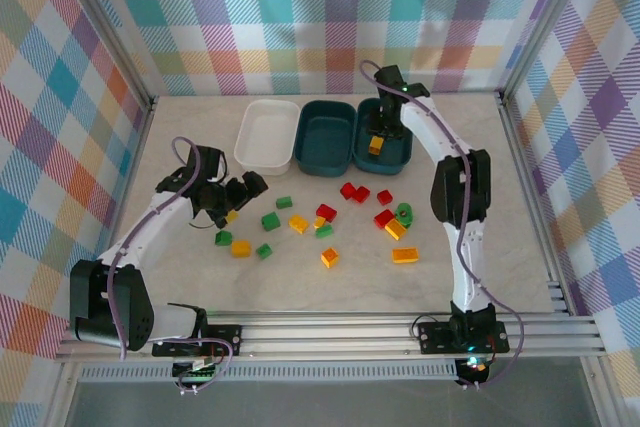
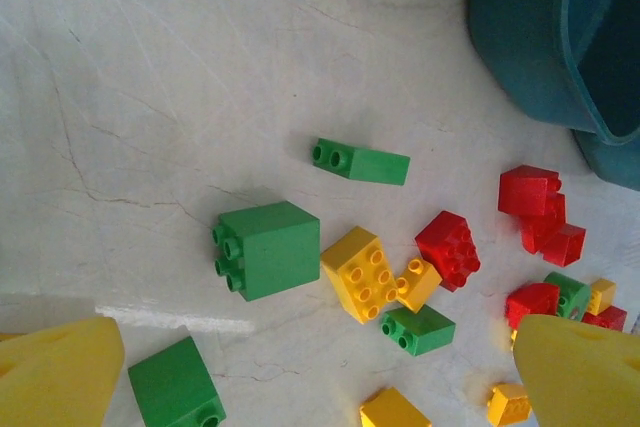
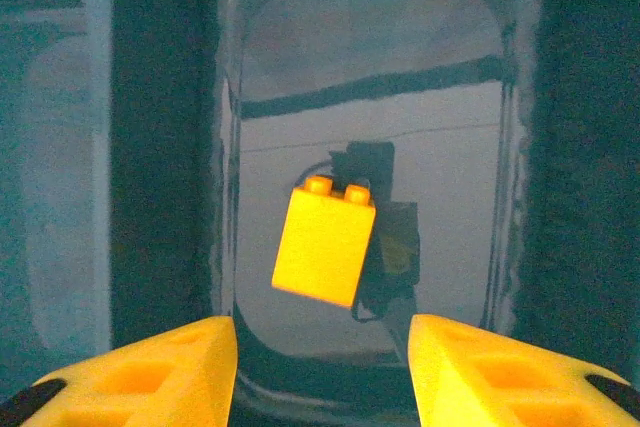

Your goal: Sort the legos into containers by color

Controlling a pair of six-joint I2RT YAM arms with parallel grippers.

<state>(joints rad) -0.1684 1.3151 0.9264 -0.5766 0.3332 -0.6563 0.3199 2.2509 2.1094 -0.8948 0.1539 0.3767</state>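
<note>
My right gripper (image 3: pixel 322 332) hangs open over the right dark teal tub (image 1: pixel 397 155). A yellow-orange brick (image 3: pixel 325 244) lies below its fingers (image 3: pixel 150 372), apart from both, inside the tub (image 3: pixel 180 197); from above that brick (image 1: pixel 375 145) shows in the same tub. My left gripper (image 1: pixel 243 192) is open, low over the table's left side, with nothing between its fingers (image 2: pixel 60 372). Ahead of it lie a green cube (image 2: pixel 268 248), a flat green brick (image 2: pixel 360 160), a yellow brick (image 2: pixel 362 272) and a red one (image 2: pixel 448 247). Several red, green and yellow bricks (image 1: pixel 325 213) are scattered mid-table.
The white tub (image 1: pixel 250 147) and the middle teal tub (image 1: pixel 310 152) stand side by side at the back, with no bricks visible inside. Plaid walls close in the table on three sides. A metal rail (image 1: pixel 330 325) runs along the front edge.
</note>
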